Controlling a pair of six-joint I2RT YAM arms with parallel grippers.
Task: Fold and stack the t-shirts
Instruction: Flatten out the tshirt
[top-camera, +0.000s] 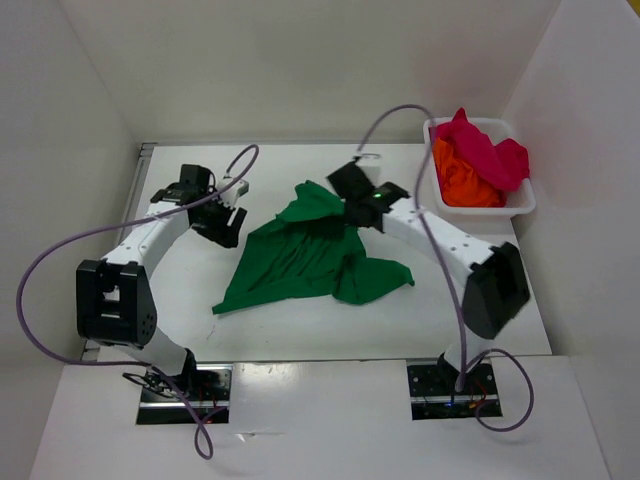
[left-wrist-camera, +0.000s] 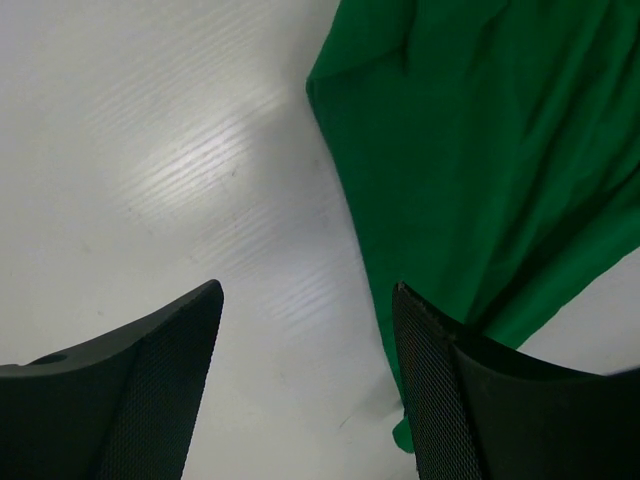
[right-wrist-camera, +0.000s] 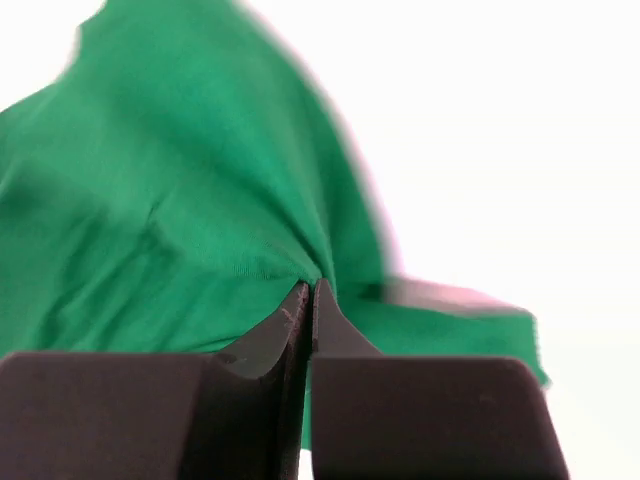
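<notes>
Top external view: the green t-shirt (top-camera: 300, 262) lies crumpled and spread across the middle of the white counter (top-camera: 190, 290), one point of cloth trailing toward the near left and another lobe toward the near right. At the shirt's far edge the right fingers (right-wrist-camera: 300, 312) are closed on a pinch of its cloth. In the right wrist view the two dark tips meet with the green fabric gathered into folds between them. The right arm's gripper crosses over the far right edge of the shirt and hides the cloth beneath them from above.

Left of the green shirt, just off its edge, the left fingers (top-camera: 224, 226) stand wide apart and hold nothing. In the left wrist view bare counter shows between them, and the shirt's hem runs past the right-hand tip.

Well to the right of the green shirt, against the far wall, sits a white basket (top-camera: 522, 205) holding the orange t-shirt (top-camera: 465, 182), with the magenta-red t-shirt (top-camera: 488, 150) heaped on top and spilling over the rim. A purple cable (top-camera: 400, 110) loops above the shirt's far side.
</notes>
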